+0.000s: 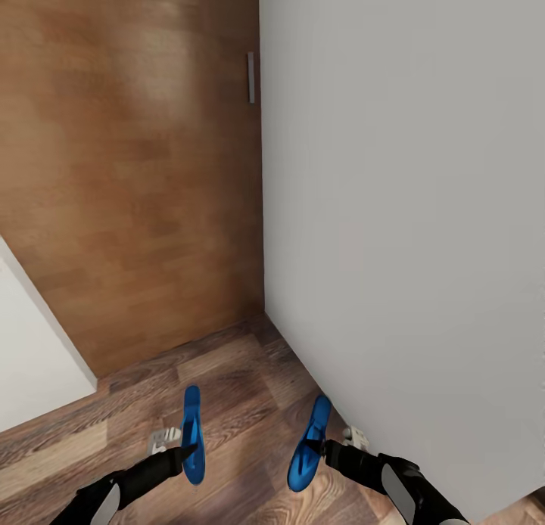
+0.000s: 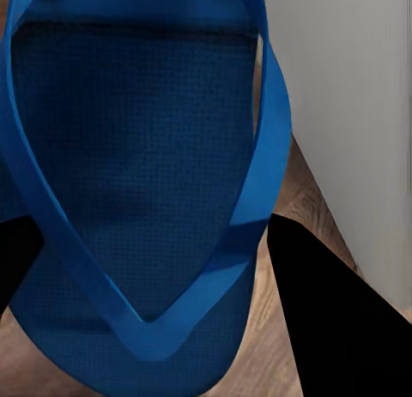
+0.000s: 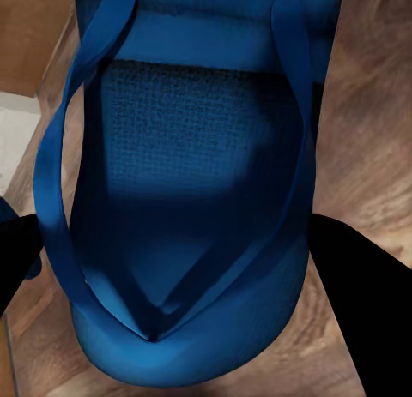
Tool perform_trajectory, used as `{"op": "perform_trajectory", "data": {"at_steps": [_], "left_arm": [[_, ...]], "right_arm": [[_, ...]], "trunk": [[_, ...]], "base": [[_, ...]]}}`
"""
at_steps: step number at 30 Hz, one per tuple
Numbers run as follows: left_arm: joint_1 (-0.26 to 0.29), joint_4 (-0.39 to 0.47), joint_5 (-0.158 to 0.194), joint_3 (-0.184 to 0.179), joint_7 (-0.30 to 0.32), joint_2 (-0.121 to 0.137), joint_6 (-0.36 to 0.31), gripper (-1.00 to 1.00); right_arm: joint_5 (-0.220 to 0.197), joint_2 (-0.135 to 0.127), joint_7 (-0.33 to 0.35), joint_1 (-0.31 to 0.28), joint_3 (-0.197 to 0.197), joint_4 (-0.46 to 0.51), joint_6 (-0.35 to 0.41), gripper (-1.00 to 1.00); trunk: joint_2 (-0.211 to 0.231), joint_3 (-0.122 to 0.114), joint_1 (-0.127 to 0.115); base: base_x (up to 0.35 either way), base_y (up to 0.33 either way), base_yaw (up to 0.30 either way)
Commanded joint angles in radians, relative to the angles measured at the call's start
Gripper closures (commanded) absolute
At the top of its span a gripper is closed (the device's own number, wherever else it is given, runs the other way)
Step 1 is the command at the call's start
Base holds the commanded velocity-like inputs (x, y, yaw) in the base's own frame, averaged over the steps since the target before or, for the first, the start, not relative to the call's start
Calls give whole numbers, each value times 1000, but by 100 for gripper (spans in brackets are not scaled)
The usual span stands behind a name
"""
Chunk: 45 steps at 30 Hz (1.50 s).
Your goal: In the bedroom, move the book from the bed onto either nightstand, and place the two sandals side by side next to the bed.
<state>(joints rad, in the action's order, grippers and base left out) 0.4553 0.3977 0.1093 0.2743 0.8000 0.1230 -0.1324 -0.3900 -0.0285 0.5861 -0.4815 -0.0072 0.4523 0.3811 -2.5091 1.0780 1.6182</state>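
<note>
Here each arm carries one blue flip-flop above the wood-plank floor [image 1: 227, 381], close to the corner where the brown wooden door [image 1: 129, 169] meets the white wall [image 1: 401, 207]. The left tool [image 1: 188, 451] is closed on the left sandal [image 1: 192, 433]; the right tool [image 1: 318, 448] is closed on the right sandal [image 1: 309, 443], which hangs nearer the wall — just beside it. In the wrist views each sandal's toe end sits between dark fingers [image 2: 330, 320], [image 3: 360, 303], the straps facing the camera. The bed and the book are out of sight, so the robot is judged to be in transit with both sandals.

Risks, as judged from this pose:
- The right sandal may brush the wall if the base turns toward it, and a knock could twist it in the grip.
- Each hold appears to be at one end only — the free length may swing and slip under brisk motion.
- The door at the corner narrows the room for turning.
</note>
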Motion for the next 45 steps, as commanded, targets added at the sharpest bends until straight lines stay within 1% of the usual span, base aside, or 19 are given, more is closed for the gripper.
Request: {"op": "perform_trajectory", "data": {"at_steps": [1,24,45], "left_arm": [[1,0,4,3,5,0,-9,100],[1,0,4,0,7,-2,-10,100],[0,-3,4,0,7,-3,-10,100]], "right_arm": [[-7,0,0,0,-1,0,8,100],[-7,1,1,0,-1,0,8,100],[-7,1,1,0,0,-1,8,100]], "trunk": [[0,-3,-1],[5,-92,-11],[5,-92,-11]], "base": [[0,0,0],[0,0,7],[0,0,275]]}}
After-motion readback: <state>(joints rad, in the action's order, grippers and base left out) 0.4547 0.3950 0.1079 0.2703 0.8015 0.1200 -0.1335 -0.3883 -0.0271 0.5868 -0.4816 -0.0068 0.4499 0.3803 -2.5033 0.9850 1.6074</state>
